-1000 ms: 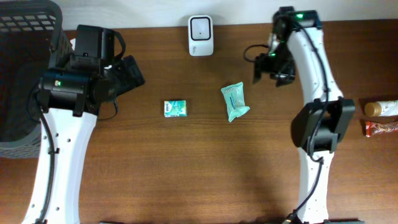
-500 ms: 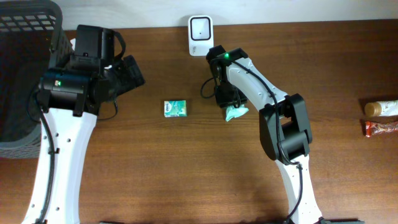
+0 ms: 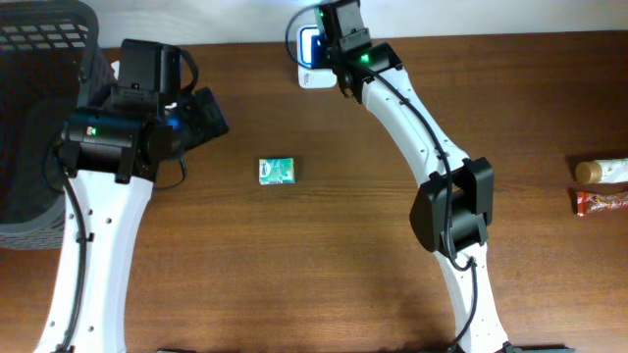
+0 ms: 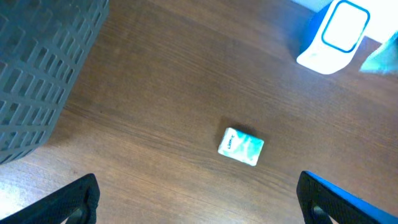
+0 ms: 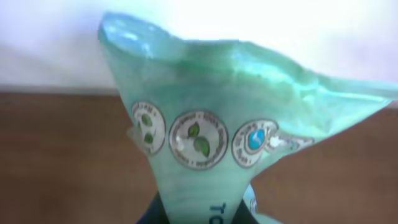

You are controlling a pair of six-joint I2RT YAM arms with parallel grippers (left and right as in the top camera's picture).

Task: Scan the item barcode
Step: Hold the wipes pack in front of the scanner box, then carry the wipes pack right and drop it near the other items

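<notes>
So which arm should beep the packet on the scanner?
Right. The right end effector is shut on the green packet, held close by the white scanner. The left end effector is open, holding nothing, over by the basket.

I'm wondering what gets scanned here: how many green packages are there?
2. A small box lies mid-table; a pouch is pinched in the right claw by the scanner.

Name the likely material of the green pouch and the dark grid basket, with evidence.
Green crinkled pouch: probably thin glossy plastic film; it creases, shines and looks translucent. Dark grid-walled basket: likely moulded matte plastic, judging by its uniform open lattice; coated metal can't be excluded.
</notes>
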